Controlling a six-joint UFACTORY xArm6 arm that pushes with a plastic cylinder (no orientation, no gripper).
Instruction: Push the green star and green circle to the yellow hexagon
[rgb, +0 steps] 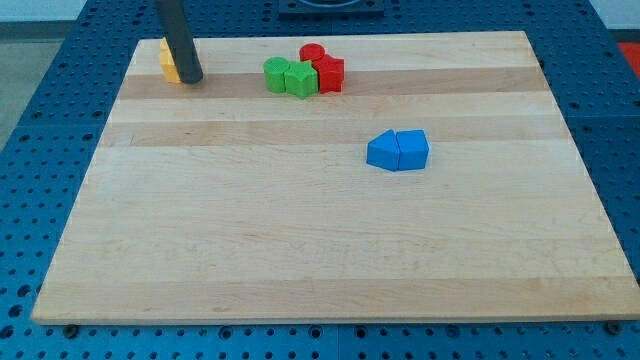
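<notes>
Green star (301, 79) and green circle (276, 73) sit touching each other near the view's top, slightly left of centre, with the circle on the left and the star on the right.

Nearest the view's bottom, the wooden board (300, 250) carries nothing across its lower half. Further up, right of centre, two blue blocks (398, 150) lie pressed side by side, well apart from everything else and clear of any likely path.

Further up again lies the green pair. A red block (330, 73) touches the star on its right side, and a red cylinder (312, 53) sits just behind, toward the view's top. Both reds lie on the far side from the target, so in my judgement they obstruct access to the pushing side, not the route.

At the view's top left, my tip (191, 79) rests on the board just beside the yellow hexagon (169, 60), which the rod partly hides; its shape is not fully readable, and a second yellow or orange piece may lie with it. The rod is a plain bare end and holds nothing.

Key relation: the green pair lies to the view's right of my tip, and the hexagon to its immediate left. My tip therefore stands between the greens and the target. A leftward push appears to require first going round to the pair's right side, where the reds crowd in.
</notes>
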